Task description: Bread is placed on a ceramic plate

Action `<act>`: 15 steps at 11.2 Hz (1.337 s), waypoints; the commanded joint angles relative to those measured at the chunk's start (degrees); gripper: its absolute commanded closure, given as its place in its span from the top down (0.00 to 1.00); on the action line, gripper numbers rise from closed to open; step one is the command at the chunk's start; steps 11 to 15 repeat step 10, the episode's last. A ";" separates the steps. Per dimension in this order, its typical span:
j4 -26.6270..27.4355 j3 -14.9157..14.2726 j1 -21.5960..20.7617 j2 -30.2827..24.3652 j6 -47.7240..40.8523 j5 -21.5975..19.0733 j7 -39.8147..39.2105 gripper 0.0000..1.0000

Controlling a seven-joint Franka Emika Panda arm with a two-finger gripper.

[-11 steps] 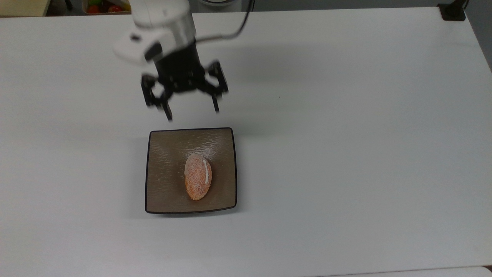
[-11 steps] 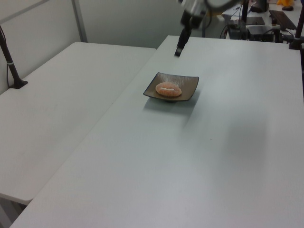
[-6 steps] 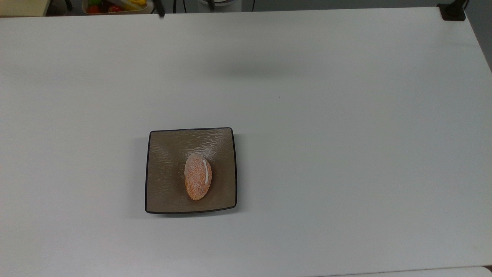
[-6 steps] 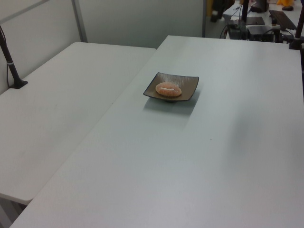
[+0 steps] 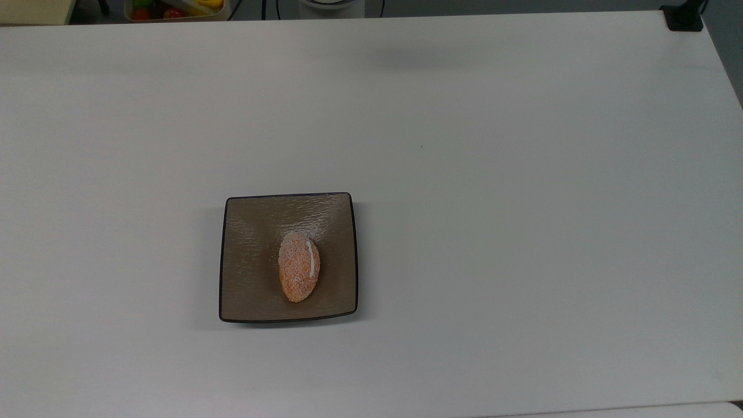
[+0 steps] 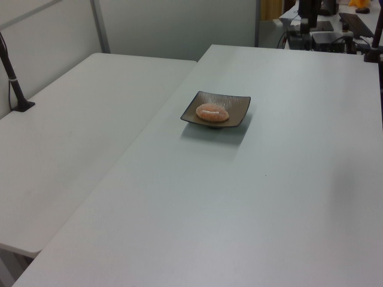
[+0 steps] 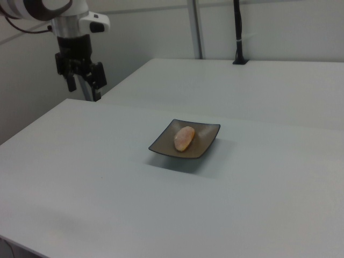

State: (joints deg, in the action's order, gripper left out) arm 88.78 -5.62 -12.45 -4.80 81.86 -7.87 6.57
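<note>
The bread [image 5: 299,267] is seen resting on the ceramic plate [image 5: 249,232], long axis along 12–6 in the top view. In the right view the gripper [image 7: 83,80] is held high at 10 o'clock from it, empty, jaws apart. Placement is judged complete.

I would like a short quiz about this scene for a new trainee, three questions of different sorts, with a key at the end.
1. True or false: the bread lies on the plate.
2. Multiple choice: in the right view, the claw is (A) gripping the bread, (B) touching the plate, (C) up and away from the plate, toward the right view's left.
3. Fill in: in the top view, the white stripe on the bread runs along its ______ side (the top view's left or right).

Key: 1 true. 2 C. 3 right.
</note>
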 commanded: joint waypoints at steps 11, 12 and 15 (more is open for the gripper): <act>7.55 -0.27 0.68 -0.91 16.84 2.33 -12.37 1.00; 7.55 -0.27 0.68 -0.91 16.84 2.33 -12.37 1.00; 7.55 -0.27 0.68 -0.91 16.84 2.33 -12.37 1.00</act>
